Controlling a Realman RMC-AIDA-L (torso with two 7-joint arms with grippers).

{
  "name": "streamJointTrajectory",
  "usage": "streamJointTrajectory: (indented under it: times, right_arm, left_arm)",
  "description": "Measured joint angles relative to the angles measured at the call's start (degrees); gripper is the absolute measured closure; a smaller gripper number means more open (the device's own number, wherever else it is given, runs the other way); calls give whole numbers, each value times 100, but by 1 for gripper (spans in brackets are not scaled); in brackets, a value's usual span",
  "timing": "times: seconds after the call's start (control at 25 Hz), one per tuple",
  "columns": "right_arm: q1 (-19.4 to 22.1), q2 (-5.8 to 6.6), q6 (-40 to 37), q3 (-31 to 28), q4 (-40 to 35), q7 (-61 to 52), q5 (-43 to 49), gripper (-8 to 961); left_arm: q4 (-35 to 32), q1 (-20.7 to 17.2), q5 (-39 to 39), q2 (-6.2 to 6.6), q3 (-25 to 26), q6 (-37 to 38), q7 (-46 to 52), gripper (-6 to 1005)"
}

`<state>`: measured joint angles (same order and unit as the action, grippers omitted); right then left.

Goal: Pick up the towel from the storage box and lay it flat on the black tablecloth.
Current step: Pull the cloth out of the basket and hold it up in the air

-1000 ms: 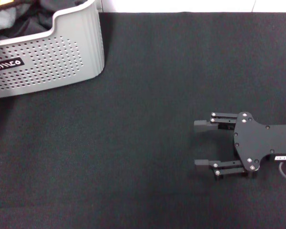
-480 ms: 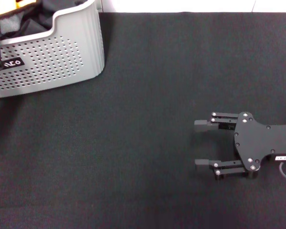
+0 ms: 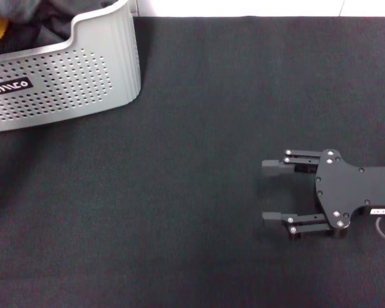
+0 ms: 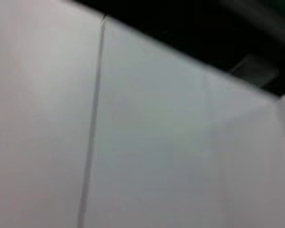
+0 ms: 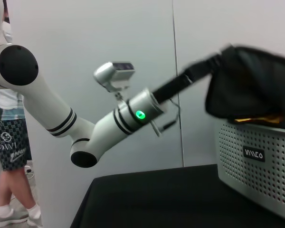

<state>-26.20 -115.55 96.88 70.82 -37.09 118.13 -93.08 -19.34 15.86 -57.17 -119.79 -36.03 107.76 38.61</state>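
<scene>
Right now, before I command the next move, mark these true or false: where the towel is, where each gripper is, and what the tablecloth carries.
1. The towel lies flat on the black tablecloth. False: it hangs bunched above the storage box.
2. The right gripper sits open over the tablecloth. True.
3. The right gripper holds the towel. False: it holds nothing.
4. The left gripper is at the towel above the box. True.

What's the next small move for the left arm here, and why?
Probably keep lifting until the towel clears the storage box rim, then carry it out over the black tablecloth. In the right wrist view the left claw holds the towel bunched above the box, its lower edge still at the rim. The right claw rests open on the cloth, off to the side.
</scene>
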Motion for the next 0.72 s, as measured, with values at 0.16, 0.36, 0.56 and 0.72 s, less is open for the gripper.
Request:
streamJointTrajectory:
  times: [0.16, 0.36, 0.56, 0.72]
  right_arm:
    - [-11, -18, -44, -6, 8, 2, -126, 198]
    - [-29, -29, -55, -7, 91, 124, -434, 199]
    - [-43, -32, -54, 19, 139, 211, -1032, 198]
    - [-60, -49, -53, 49, 140, 359, -1493, 201]
  left_arm:
    - [-105, 52, 79, -11, -63, 827, 697, 977]
    - [-440, 83, 706, 1, -1088, 876, 1581, 979]
    - [-893, 15, 1307, -5, -2163, 895, 1863, 979]
    - [-1155, 3, 1573, 18, -2875, 895, 1973, 979]
